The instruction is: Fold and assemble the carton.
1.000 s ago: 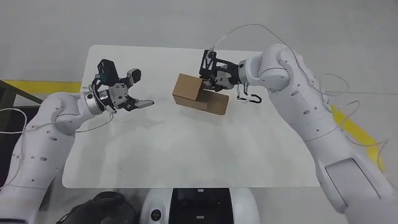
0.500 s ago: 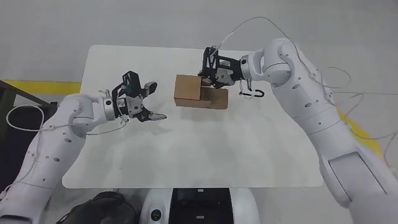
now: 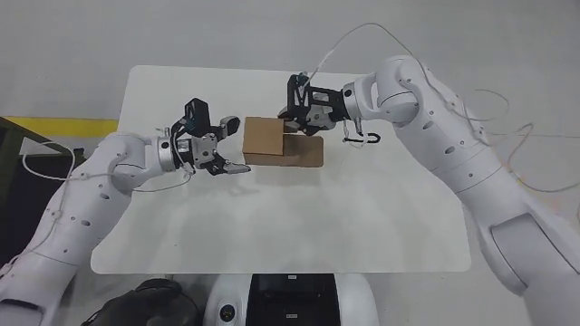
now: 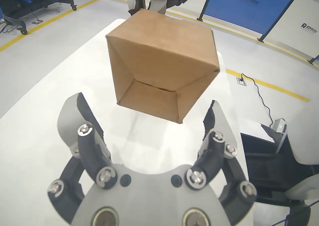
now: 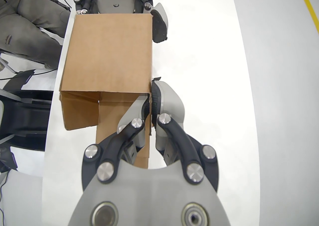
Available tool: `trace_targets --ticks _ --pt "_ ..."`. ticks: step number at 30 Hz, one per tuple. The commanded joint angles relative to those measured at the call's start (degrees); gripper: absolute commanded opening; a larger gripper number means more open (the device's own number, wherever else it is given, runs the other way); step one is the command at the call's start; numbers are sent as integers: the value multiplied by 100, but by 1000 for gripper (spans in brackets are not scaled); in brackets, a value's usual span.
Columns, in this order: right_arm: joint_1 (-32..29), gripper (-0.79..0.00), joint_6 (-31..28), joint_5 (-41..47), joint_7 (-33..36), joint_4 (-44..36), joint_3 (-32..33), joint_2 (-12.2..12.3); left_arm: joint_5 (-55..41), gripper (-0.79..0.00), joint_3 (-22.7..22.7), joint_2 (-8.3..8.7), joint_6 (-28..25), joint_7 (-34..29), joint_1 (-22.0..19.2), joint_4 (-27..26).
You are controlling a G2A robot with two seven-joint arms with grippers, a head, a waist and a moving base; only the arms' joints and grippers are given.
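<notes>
The right hand (image 5: 150,96), clenched on the carton's (image 5: 107,52) wall, should hold it level while the released left hand (image 4: 144,107), the open end just ahead, enters squarely.

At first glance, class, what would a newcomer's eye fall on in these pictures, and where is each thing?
A brown carton stands out against the white table, near its middle. The right gripper is shut on its edge at the flapped end, while the left gripper, open, faces its hollow end.
</notes>
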Motion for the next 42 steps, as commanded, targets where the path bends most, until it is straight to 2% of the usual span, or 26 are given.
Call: trace_targets --ticks 1,20,36,37,42 --pt "77 -785 0 29 -146 23 -130 43 1 0 148 37 0 -1 -63 -1" --pt "766 -785 0 11 -1455 118 -1362 322 -107 0 1125 266 0 468 -713 178" --pt "1231 -785 0 -108 -2454 336 -2209 355 28 -3 1729 304 0 810 -1144 300" --pt "1254 -785 0 -113 -2509 350 -2254 353 32 -77 1757 303 0 827 -1166 312" --pt "1355 -785 0 -150 -2761 425 -2464 342 46 -129 1891 300 0 878 -1263 372"
